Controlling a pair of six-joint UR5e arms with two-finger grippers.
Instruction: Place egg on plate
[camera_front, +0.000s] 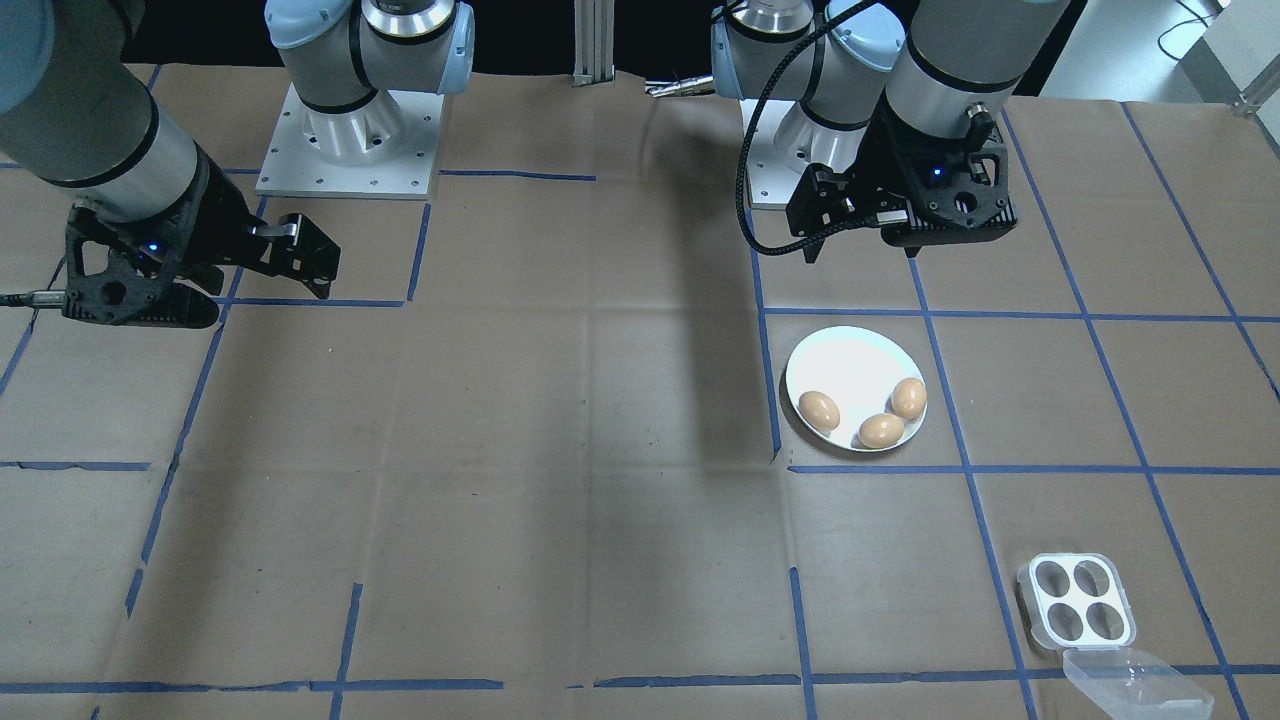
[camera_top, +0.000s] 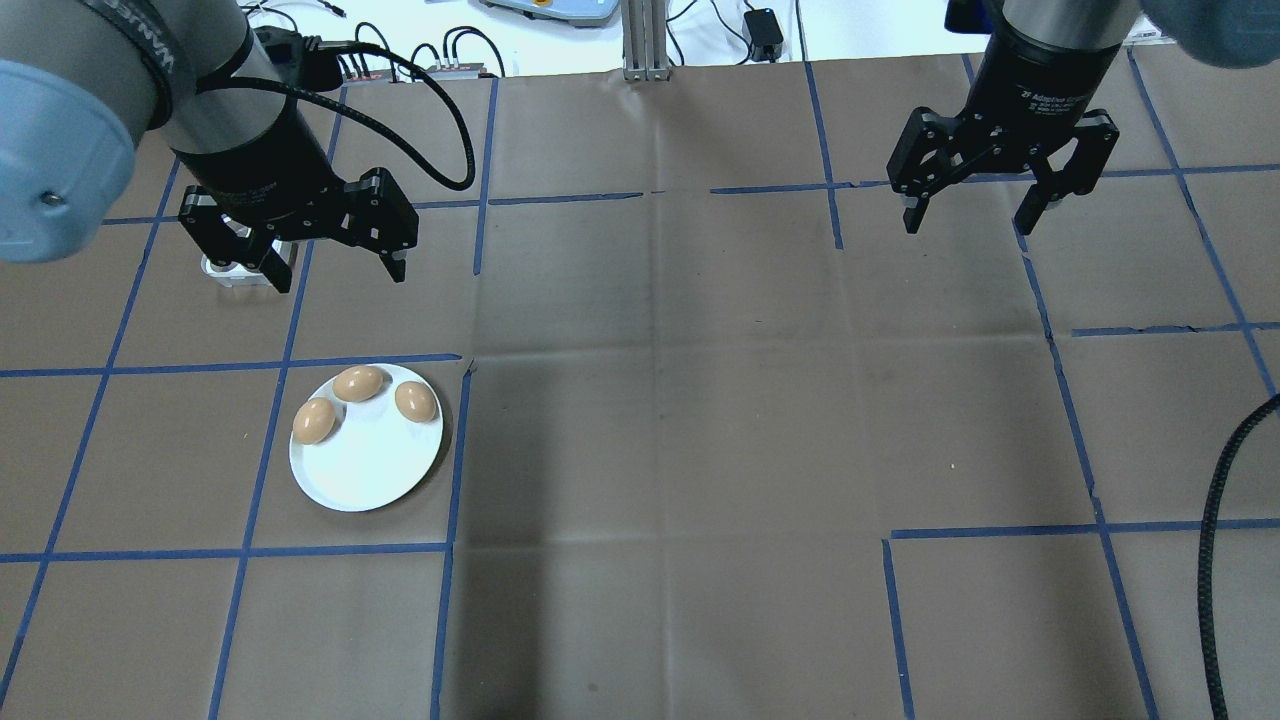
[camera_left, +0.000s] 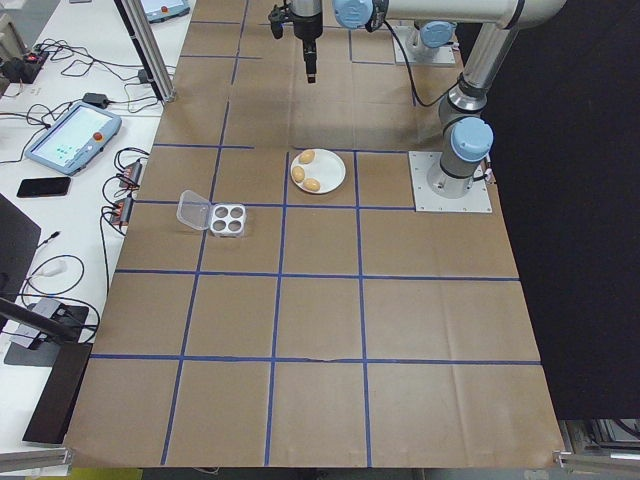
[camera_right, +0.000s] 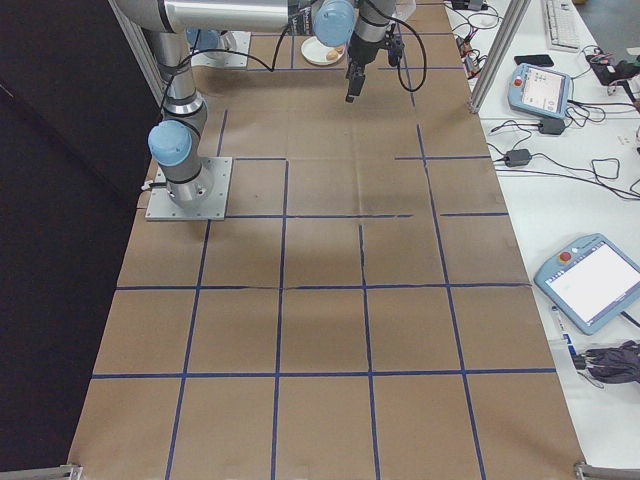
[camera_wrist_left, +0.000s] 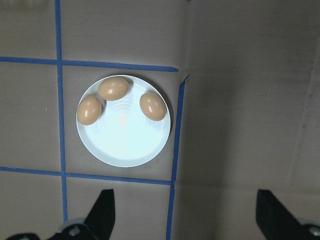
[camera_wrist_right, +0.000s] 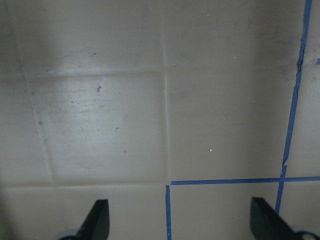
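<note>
Overhead exterior view gives us three brown eggs (camera_top: 360, 384) resting on the round white plate (camera_top: 365, 475), grouped at its far rim. The clear plastic four-hole egg box (camera_front: 1078, 601), well beyond the plate, looks empty, so we judge the placing still to be done; next calls for moving the eggs into the box. Left end effector (camera_top: 335, 260) hovers above the worktop (camera_top: 660, 420) just beyond the plate, jaws spread, empty. Right end effector (camera_top: 975, 210) hangs far across, also spread wide.

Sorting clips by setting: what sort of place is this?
Most likely a robotics lab. Two arms are bolted to a paper-covered table gridded with blue tape, and teach pendants and cables lie along its edge. Three eggs on a plate are props.
</note>
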